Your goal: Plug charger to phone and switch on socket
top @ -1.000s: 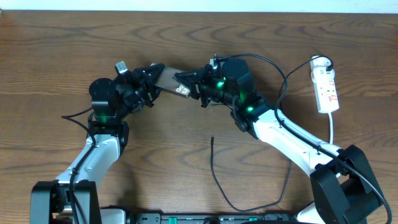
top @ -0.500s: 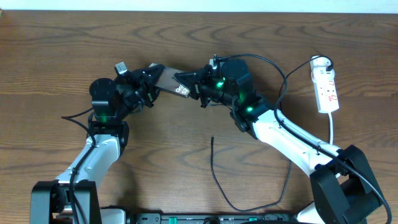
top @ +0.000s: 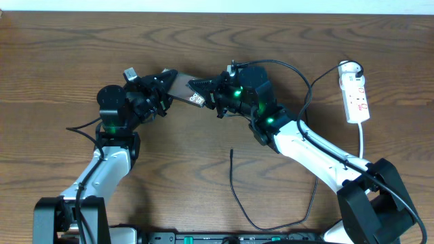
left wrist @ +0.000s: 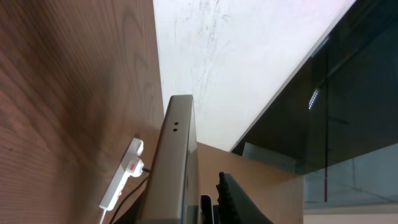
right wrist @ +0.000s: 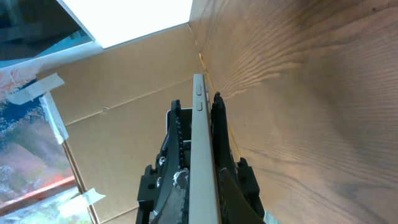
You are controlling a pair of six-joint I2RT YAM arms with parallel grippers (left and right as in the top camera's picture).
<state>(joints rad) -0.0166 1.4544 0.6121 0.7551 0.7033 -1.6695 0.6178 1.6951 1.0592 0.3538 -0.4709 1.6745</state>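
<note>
Dark wood-grain table (top: 203, 41) with a pale strip of wall (top: 217, 5) along the far edge. The phone (top: 182, 86) sits between the two arms toward the back. The right gripper (top: 202, 93) is clamped tight on the phone's lettered end, and the left gripper (top: 159, 87) is at the other end, but I can't tell if it's actually squeezing. White lettering on the phone and red marks on the white power strip (top: 356, 95) at the right are too small to read, and the black charger cable (top: 234, 193) lies loose near the front, well apart from the phone.

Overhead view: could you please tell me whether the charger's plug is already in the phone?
No, the charger plug lies loose on the table, clearly apart from the phone.
</note>
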